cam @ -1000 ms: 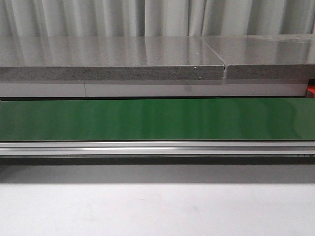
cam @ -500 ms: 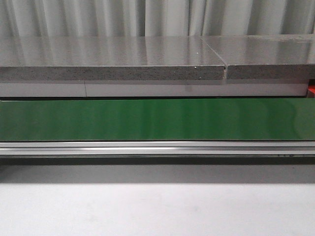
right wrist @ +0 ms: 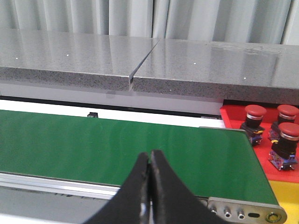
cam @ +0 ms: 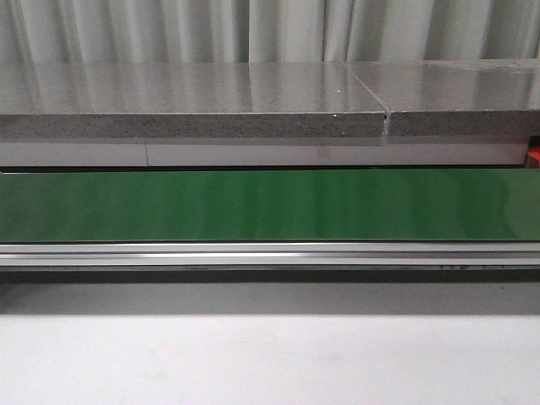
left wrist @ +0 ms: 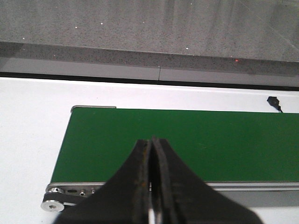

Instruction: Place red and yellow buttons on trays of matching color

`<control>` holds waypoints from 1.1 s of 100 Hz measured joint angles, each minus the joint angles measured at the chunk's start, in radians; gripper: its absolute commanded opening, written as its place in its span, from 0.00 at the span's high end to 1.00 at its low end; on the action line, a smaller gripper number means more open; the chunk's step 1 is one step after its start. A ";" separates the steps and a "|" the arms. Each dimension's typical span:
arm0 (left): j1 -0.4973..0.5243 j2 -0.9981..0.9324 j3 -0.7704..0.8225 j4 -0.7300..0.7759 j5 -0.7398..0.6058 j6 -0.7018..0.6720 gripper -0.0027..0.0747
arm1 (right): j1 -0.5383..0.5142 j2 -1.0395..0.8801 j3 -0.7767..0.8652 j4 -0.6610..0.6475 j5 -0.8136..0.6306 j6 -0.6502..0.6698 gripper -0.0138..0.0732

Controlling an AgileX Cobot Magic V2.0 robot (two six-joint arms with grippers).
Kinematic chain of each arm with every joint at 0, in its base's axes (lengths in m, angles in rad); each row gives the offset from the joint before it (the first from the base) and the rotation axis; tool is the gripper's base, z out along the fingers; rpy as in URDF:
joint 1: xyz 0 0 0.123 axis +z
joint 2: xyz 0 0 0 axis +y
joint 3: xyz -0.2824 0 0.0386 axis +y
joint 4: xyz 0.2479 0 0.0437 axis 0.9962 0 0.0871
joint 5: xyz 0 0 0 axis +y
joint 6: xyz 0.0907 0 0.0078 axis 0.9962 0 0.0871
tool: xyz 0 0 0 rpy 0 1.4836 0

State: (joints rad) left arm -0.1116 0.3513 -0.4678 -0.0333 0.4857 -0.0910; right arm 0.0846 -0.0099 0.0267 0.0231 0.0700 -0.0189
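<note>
Item: green conveyor belt [cam: 270,205]. I see it running across my front view, bare from end to end, no button on it. Behind it sits a grey speckled countertop [cam: 194,101], with a curtain [cam: 253,29] beyond that.

Item: left gripper [left wrist: 152,186]. Its fingers are pressed together with nothing between them. It hangs over the near rail at the belt's left end, where the end roller [left wrist: 52,204] shows. I judge I have it parked there to wait for parts, not to grip.

Item: right gripper [right wrist: 149,186]. Fingers pressed together, empty. It hangs over the near edge of the belt close to the right end, which puts it within reach of the trays; I read that as a waiting post as well.

Item: red tray [right wrist: 233,122]. It lies just past the belt's right end and holds three red buttons [right wrist: 255,116], standing upright on dark bases, grouped close together.

Item: yellow tray [right wrist: 287,196]. Only a corner shows, nearer to me than the red one; I cannot tell what it holds. No yellow button is visible in any view.

Status, as I judge it: red sorting partly done, next part awaited.
</note>
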 measured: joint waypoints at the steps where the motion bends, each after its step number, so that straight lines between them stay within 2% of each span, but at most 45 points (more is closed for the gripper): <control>1: 0.000 0.000 0.000 0.000 0.000 0.000 0.99 | 0.000 0.000 0.000 0.000 0.000 0.000 0.92; 45: 0.000 0.000 0.012 0.004 -0.027 0.000 0.99 | 0.000 0.000 0.000 0.000 0.000 0.000 0.92; 58: 0.000 -0.009 0.079 0.033 -0.176 0.000 0.99 | 0.000 0.000 0.000 0.000 0.000 0.000 0.92; 85: 0.000 -0.085 0.342 0.057 -0.514 0.000 0.99 | 0.000 0.000 0.000 0.000 0.000 0.000 0.92; 101: 0.000 -0.173 0.456 0.057 -0.579 0.000 0.99 | 0.000 0.000 0.000 0.000 0.000 0.000 0.92; 110: 0.000 -0.230 0.467 0.057 -0.579 0.000 0.99 | 0.000 0.000 0.000 0.000 0.000 0.000 0.92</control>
State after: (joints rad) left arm -0.1116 0.1214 -0.0009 0.0241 -0.0935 -0.0910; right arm 0.0846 -0.0099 0.0267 0.0231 0.0700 -0.0189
